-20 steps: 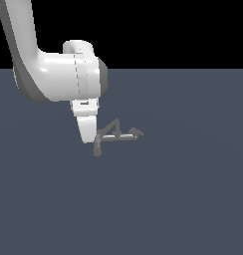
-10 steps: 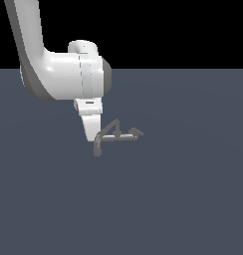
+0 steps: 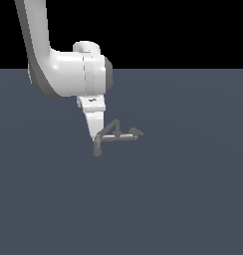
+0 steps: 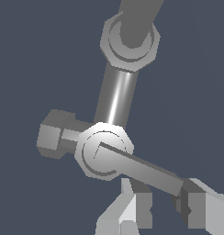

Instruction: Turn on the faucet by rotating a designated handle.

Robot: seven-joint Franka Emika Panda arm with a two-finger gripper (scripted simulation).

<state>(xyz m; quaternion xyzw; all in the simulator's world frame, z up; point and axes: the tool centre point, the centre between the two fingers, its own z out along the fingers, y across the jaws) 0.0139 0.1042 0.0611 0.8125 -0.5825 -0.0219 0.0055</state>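
The small grey-brown faucet (image 3: pixel 116 134) stands on the dark floor, with a peaked strut and a downturned spout (image 3: pixel 97 148) at the exterior view's left end. In the wrist view a round hub (image 4: pixel 103 150) carries the thin straight handle (image 4: pixel 141 167), which reaches toward my fingertips. My gripper (image 3: pixel 96 134) points down at the faucet's spout end. In the wrist view the gripper (image 4: pixel 164 206) has its jaws apart with a gap between them, and the handle's tip lies just at that gap. I cannot tell whether a finger (image 4: pixel 196 209) touches the handle.
A shiny pipe (image 4: pixel 116 94) runs from the hub to a second collar (image 4: pixel 130 41). A stubby block (image 4: pixel 52 135) sticks out beside the hub. The white arm (image 3: pixel 68 74) hangs over the faucet from the exterior view's left. The floor (image 3: pixel 193 199) is flat and dark.
The arm's upper link and wrist have shifted slightly toward the exterior view's right, bringing the gripper a little closer over the faucet. The faucet looks unchanged.
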